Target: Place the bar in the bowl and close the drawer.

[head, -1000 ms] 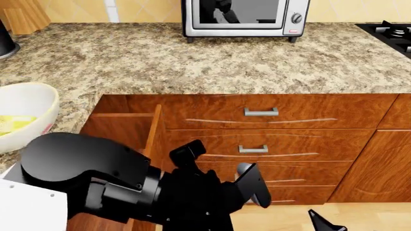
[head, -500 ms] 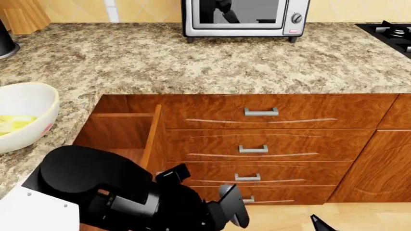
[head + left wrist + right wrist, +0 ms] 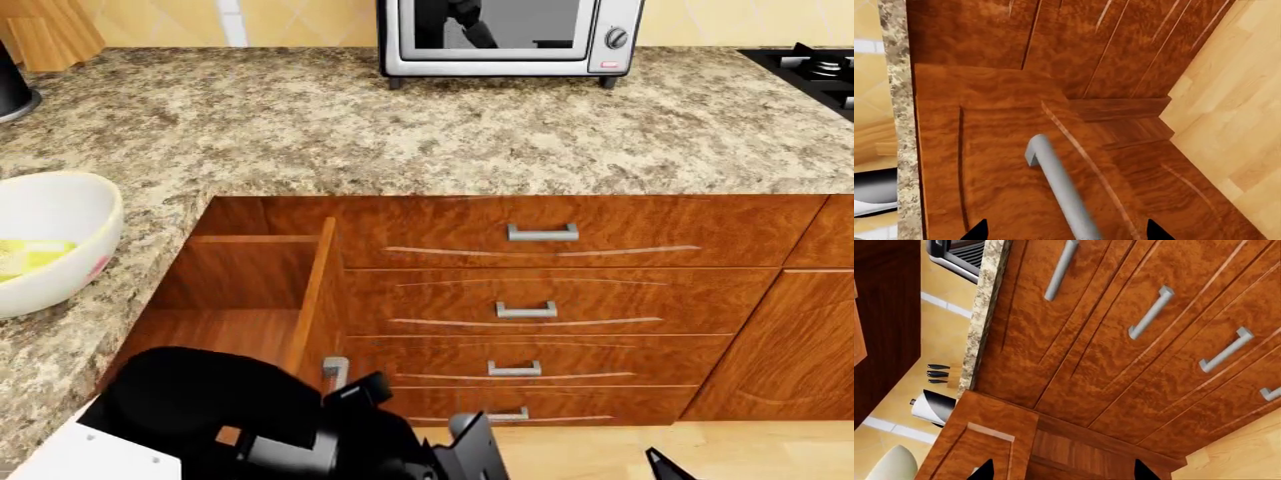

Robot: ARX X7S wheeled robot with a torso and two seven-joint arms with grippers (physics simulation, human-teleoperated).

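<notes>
The left gripper (image 3: 461, 450) sits low at the near edge of the head view, in front of the pulled-out drawer (image 3: 227, 290). Its wrist view faces the drawer front square on, with the silver handle (image 3: 1057, 185) running between the two dark fingertips (image 3: 977, 231) at the frame edge; these stand apart on either side of the handle, so the left gripper is spread and holds nothing. This placement suits a push on the drawer front, which is judged to be the step in hand. Of the right gripper (image 3: 1061, 471) only two dark tips show in its own view, spread apart with nothing between them; it is likewise empty and hangs low near the wooden floor (image 3: 747, 450). The drawer stands open, its reddish-brown side wall and bare floor exposed, and its front projects well out from the cabinet line. Just beside it are four stacked drawer fronts (image 3: 541, 310), all flush, so the travel path back into the cabinet appears unobstructed. On the granite counter (image 3: 441, 130), left of the drawer, stands the white bowl (image 3: 47, 240); the pale yellow bar (image 3: 30, 258) lies inside it, so that part of the task appears complete. Farthest back, a microwave (image 3: 507, 35) stands against the wall, well apart from the work area.
</notes>
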